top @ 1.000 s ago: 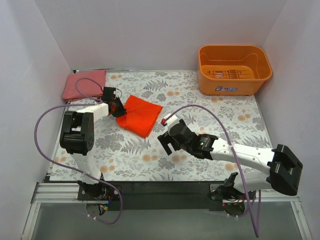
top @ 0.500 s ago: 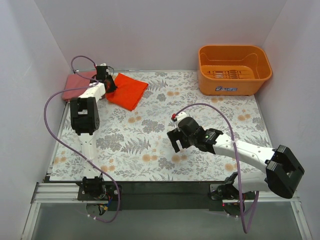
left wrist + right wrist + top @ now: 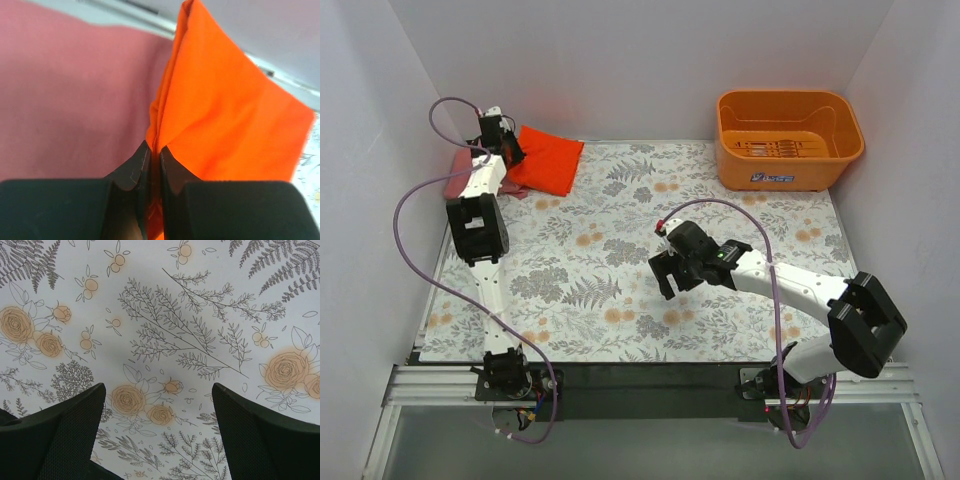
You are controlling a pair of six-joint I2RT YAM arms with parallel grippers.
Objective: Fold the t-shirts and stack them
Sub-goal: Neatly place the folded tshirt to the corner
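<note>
Orange-red folded cloth t-shirt (image 3: 548, 164) sits at the far left corner, its edge clenched in the left arm's fingers (image 3: 132, 170), over the duller pinkish-red folded t-shirt (image 3: 65, 90), likely to be stacked there. Right arm's fingers (image 3: 65, 435) gape empty above the floral-print tabletop (image 3: 620, 280), out of the way. White walls (image 3: 620, 60) enclose it; a rigid orange plastic tub (image 3: 790, 140) sits far right.

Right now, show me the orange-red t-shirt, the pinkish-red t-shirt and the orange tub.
orange-red t-shirt (image 3: 548, 162), top view, middle of the cloth.
pinkish-red t-shirt (image 3: 65, 100), left wrist view, its flat upper face.
orange tub (image 3: 800, 163), top view, its front wall.
</note>
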